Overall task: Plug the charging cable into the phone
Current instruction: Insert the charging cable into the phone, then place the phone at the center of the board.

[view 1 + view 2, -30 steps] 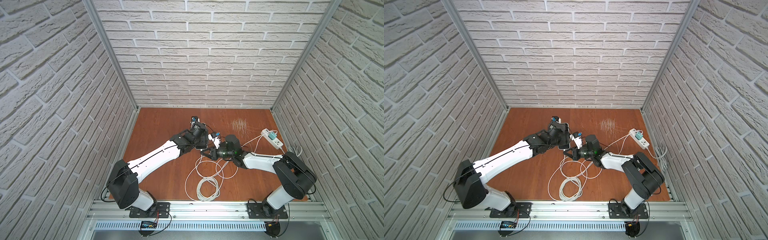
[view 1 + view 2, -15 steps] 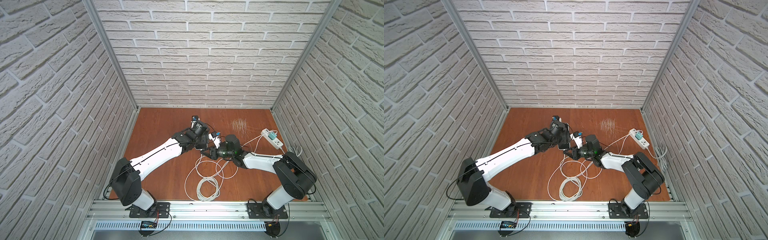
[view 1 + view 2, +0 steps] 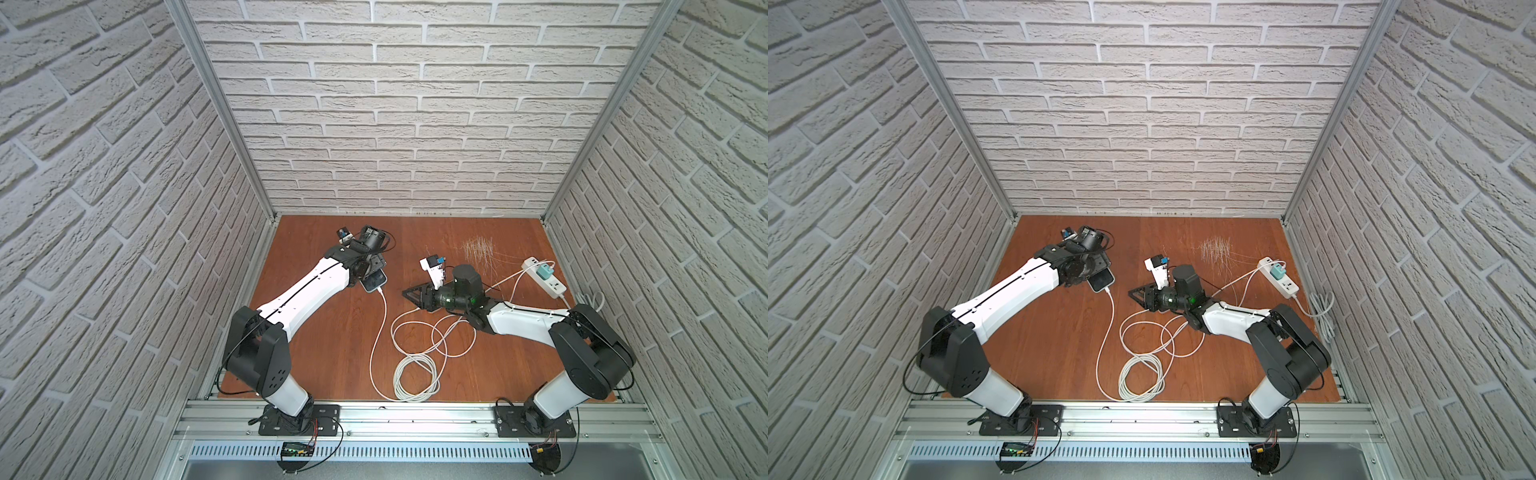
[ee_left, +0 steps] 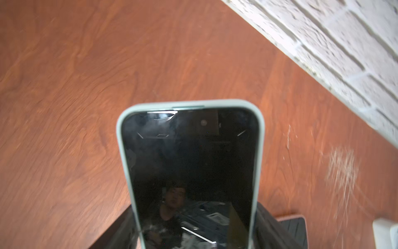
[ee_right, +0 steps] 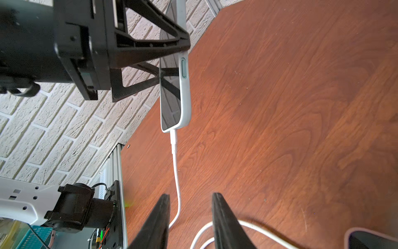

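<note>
Shows charging cable [image 5: 177, 172] seated in phone [image 5: 172, 103], left gripper [image 5: 172, 62] clamped on phone toward bench's [image 3: 332, 353] back-left corner, right gripper [image 5: 190, 195] apart clear of cable; leaves, seemingly, only lowering phone to table and letting go.

A white power strip [image 3: 555, 286] lies near scratches [image 3: 478, 249] on the wooden table [image 3: 328, 353].

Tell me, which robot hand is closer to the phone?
Left. The left gripper is clamped on the phone. The right gripper sits apart from it, jaws open, with the plugged-in charging cable hanging to their left.
</note>
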{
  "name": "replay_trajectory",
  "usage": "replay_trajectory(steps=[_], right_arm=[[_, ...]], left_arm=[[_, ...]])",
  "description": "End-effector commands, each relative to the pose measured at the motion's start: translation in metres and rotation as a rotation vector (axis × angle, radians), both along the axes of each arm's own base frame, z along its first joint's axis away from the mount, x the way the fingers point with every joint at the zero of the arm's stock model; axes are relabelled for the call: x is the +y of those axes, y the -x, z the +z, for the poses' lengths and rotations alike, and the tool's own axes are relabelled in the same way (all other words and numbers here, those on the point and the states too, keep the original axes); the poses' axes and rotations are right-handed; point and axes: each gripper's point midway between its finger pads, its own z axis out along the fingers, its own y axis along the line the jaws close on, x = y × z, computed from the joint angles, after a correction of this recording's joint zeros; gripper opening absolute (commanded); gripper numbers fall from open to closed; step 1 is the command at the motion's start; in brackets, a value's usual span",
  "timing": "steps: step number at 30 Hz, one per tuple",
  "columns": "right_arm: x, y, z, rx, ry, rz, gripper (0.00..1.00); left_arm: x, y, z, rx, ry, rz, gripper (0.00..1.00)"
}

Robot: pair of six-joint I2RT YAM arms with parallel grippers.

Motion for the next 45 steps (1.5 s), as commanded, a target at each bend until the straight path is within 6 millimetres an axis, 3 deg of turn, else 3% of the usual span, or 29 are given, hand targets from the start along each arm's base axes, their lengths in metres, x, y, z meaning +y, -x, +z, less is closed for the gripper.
replay_trajectory(steps=[1, 5, 10, 15, 36, 42, 45], right_arm=[[-0.009, -0.009, 0.019, -0.059, -0.025, -0.053, 0.39], [-0.012, -0.013, 0.015, -0.051, -0.018, -0.073, 0.40], [-0.020, -0.018, 0.011, -0.055, 0.012, -0.124, 0.42], [-0.023, -0.020, 0.011, -0.057, 0.020, -0.142, 0.42], [-0.025, -0.021, 0.009, -0.060, 0.027, -0.155, 0.42], [-0.025, -0.021, 0.009, -0.061, 0.025, -0.153, 0.43], [-0.025, -0.021, 0.009, -0.061, 0.025, -0.150, 0.43]], left_arm=[[0.018, 0.001, -0.010, 0.031, 0.037, 0.173, 0.24], [0.039, 0.013, -0.039, 0.156, 0.056, 0.349, 0.22], [0.045, 0.024, -0.075, 0.230, 0.099, 0.467, 0.20], [0.050, 0.036, -0.098, 0.286, 0.090, 0.528, 0.22], [0.055, 0.054, -0.153, 0.377, 0.106, 0.608, 0.45], [0.054, 0.052, -0.158, 0.384, 0.117, 0.601, 0.66], [0.054, 0.050, -0.158, 0.379, 0.122, 0.596, 0.67]])
